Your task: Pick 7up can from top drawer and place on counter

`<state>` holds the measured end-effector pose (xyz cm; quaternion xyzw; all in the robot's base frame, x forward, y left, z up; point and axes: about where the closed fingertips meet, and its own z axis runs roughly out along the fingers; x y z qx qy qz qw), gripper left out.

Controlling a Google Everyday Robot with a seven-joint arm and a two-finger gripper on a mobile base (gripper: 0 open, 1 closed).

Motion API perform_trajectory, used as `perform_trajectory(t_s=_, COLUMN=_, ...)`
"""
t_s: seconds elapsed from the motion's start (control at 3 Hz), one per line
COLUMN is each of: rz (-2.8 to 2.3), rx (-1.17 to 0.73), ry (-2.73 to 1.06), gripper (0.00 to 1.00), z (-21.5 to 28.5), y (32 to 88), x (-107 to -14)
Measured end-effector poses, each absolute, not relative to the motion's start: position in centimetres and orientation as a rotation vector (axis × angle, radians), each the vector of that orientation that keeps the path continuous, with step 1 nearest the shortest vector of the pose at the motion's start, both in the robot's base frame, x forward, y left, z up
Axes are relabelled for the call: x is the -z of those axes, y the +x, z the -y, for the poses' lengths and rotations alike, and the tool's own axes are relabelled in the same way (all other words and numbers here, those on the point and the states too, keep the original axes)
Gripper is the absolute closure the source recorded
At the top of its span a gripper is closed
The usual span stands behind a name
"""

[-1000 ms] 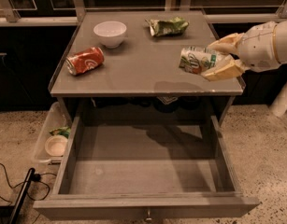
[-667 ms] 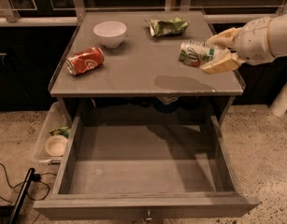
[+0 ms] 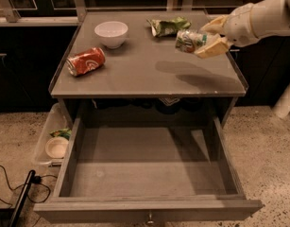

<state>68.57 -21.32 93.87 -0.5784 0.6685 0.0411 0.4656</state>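
The 7up can (image 3: 188, 40) is held lying on its side in the air, gripped between the two jaws of the gripper (image 3: 204, 40), which is reached in from the can's right. Compared with a second ago, the can is seen carried further back, away from the near right corner of the counter (image 3: 149, 79). The counter lies below the can, and a shadow is cast on it beneath and slightly in front of the can, so no contact is judged yet. The lift out of the drawer is thus taken as done; only the lowering and release are judged to be left.

One crumpled green bag (image 3: 167, 26) is found just behind and to the left of the can. One white bowl (image 3: 111, 33) is set well to the can's left, and one orange-red can (image 3: 86, 61) is laid on its side further left and nearer the front. One top drawer (image 3: 149, 174) is pulled open below and in front of the can, with nothing seen inside. One clear bin (image 3: 46, 136) is placed far below-left of the can, with a white dish in it.
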Motion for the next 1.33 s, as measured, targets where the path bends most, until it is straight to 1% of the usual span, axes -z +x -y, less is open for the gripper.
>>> perform_trajectory(t_s=0.33, rz=-1.655, rx=-0.168, ry=-1.445, gripper=1.0, z=19.7, y=70.6, x=-92.4)
perform_trajectory(t_s=1.0, rz=-1.755, rx=-0.281, ry=-1.488, gripper=1.0, z=18.0, y=70.8, x=-87.5)
perform_trajectory(t_s=1.33, rz=-1.758, rx=-0.283, ry=-1.489, gripper=0.83, z=18.0, y=70.8, x=-87.4)
